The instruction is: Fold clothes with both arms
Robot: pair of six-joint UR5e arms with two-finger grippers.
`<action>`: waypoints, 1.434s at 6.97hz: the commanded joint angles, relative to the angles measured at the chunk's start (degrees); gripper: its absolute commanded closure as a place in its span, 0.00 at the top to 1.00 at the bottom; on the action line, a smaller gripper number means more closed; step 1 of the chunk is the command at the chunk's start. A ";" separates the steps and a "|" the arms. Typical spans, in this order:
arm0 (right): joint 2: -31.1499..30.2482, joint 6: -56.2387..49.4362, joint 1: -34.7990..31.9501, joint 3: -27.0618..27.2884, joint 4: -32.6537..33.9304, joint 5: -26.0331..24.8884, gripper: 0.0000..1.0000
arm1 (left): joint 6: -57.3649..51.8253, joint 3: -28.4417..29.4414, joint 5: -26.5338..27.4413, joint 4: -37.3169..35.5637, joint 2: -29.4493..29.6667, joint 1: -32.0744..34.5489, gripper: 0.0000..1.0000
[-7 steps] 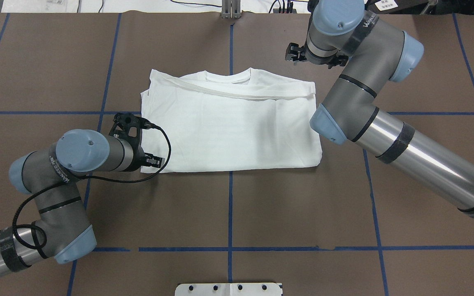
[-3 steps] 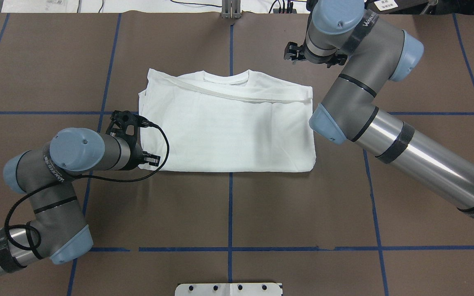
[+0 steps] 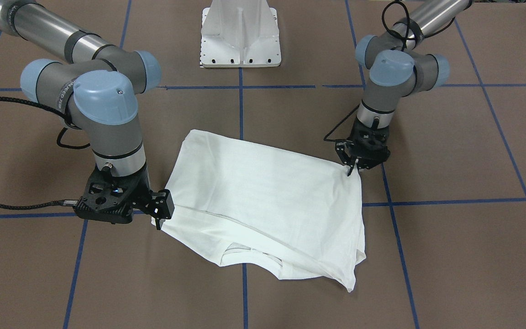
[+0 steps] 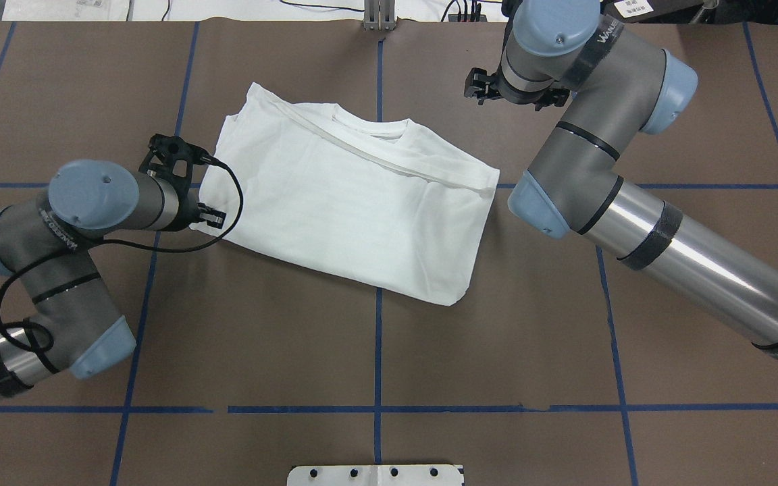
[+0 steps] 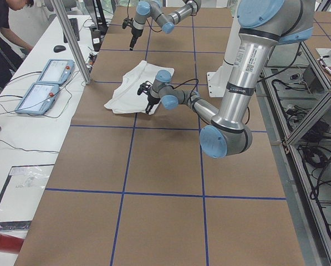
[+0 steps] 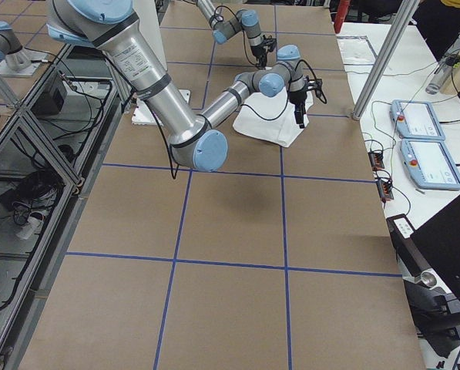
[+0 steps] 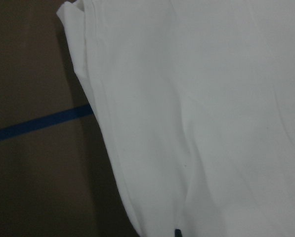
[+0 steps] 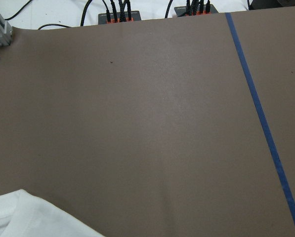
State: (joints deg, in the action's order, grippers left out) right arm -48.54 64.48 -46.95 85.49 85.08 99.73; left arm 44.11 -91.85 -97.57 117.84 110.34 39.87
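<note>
Pinching a shirt [image 3: 267, 201] corner, left gripper [image 3: 353, 169] held alone; right gripper [image 3: 159, 218] hung off it, jaws unclear. One-sided tug could skew or undo the fold.

White shirt [image 3: 267, 201] lies folded and skewed on the brown counter [image 3: 450, 256] with blue tape lines. Left gripper [image 3: 353, 170] has its jaws pinched on one shirt corner. Right gripper [image 3: 158, 214] is at the opposite corner, jaws unclear. White pedestal base [image 3: 241, 34] is at the far edge.
</note>
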 commanded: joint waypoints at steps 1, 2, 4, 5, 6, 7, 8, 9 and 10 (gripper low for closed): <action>0.11 0.21 0.28 0.20 0.00 0.20 1.00 | -8.32 17.64 1.32 0.72 11.84 10.10 0.00; 0.20 0.39 0.98 0.11 0.00 0.11 1.00 | -9.47 33.59 5.85 6.81 22.36 11.53 0.00; 0.64 2.83 3.26 -0.41 -2.96 -0.24 1.00 | -12.45 42.46 5.82 14.43 26.86 12.77 0.77; 0.90 8.68 5.01 -1.02 -5.68 -0.50 0.99 | -13.52 37.93 3.11 15.30 25.56 13.12 1.00; 2.29 13.17 7.20 -1.38 -5.97 -0.68 0.97 | -13.79 34.14 -3.70 15.49 23.28 14.08 1.00; 2.92 17.83 9.66 -1.38 -5.97 -2.42 0.95 | -13.27 30.10 -5.07 15.84 19.87 14.09 1.00; 4.66 21.53 11.95 -3.04 -5.80 -4.53 0.93 | -12.91 26.67 -5.09 15.67 17.39 14.09 1.00; 7.03 23.40 13.80 -6.53 -5.97 -7.33 0.89 | -12.82 25.85 -5.09 15.75 16.59 14.18 1.00; 7.75 23.59 14.95 -8.13 -5.89 -8.06 0.85 | -12.65 25.76 -5.09 15.75 16.58 14.09 1.00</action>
State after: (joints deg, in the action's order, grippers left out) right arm -42.28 86.74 -33.79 79.82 79.18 93.36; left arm 31.26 -65.24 -102.53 133.56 127.56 53.98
